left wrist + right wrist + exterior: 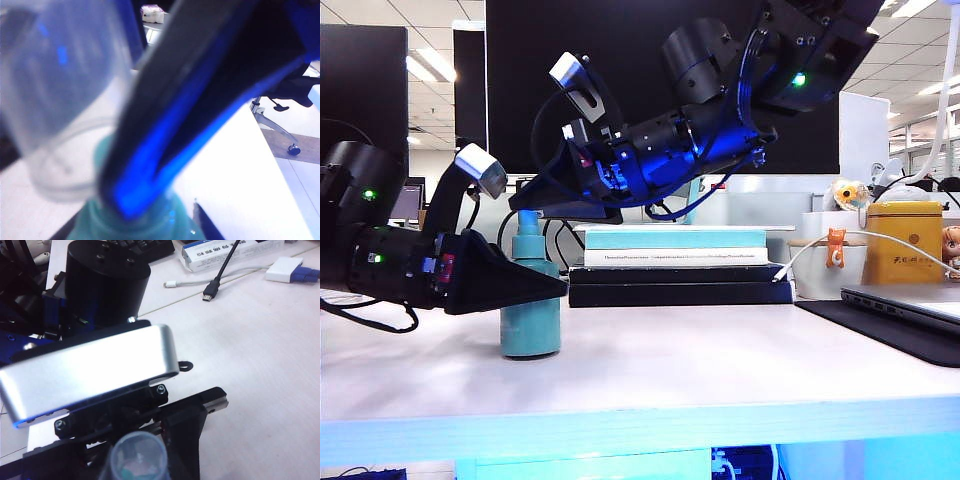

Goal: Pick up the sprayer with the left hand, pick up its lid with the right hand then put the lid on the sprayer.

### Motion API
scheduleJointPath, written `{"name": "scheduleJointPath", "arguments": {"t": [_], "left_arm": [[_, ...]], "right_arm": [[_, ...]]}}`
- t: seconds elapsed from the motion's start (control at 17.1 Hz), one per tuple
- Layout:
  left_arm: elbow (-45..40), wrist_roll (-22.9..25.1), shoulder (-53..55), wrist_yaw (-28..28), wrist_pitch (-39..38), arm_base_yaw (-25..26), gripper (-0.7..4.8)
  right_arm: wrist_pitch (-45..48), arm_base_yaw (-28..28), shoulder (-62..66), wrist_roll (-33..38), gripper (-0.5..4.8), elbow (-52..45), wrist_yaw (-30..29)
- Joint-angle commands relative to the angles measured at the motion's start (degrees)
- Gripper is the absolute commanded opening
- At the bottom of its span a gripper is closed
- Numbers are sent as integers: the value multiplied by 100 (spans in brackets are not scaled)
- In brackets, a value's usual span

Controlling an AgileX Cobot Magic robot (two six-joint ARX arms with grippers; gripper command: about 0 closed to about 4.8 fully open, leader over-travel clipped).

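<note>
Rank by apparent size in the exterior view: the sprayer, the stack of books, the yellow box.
1. Stack of books, largest, though it sits farther back.
2. Sprayer, partly hidden by the left gripper.
3. Yellow box, close to the sprayer in looks; it stands farther away, so that order is unsure.

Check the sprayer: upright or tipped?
Upright. The sprayer stands on its base on the table, left gripper around it.

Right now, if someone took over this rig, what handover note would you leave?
Left gripper: shut on the sprayer, which stands on the table.
Right gripper: above the nozzle, close to the lid; whether its jaws grip the lid cannot be told.
Lid: clear cap over the sprayer's nozzle, not seen fully seated.
Done: sprayer gripped, lid brought over the nozzle.
Left: press the lid home, release.
</note>
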Motion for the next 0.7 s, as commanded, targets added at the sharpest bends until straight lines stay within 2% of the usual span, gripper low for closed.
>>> {"name": "scheduleJointPath", "arguments": {"t": [0.06, 0.35, 0.59, 0.64, 0.7], "left_arm": [[-7, -55, 17, -354, -155, -11, 236], [-7, -22, 17, -732, -153, -7, 236], [-4, -24, 17, -597, -111, 2, 236], [-4, -55, 17, -590, -111, 0, 236], [-4, -61, 17, -586, -118, 0, 236]], "right_arm": [[-415, 31, 31, -37, 135, -46, 13], [-433, -15, -131, -59, 136, -46, 46], [-570, -116, -249, -208, 140, -48, 271], [-566, -116, -249, -208, 164, -48, 271], [-544, -116, -249, -208, 237, -46, 271]]}}
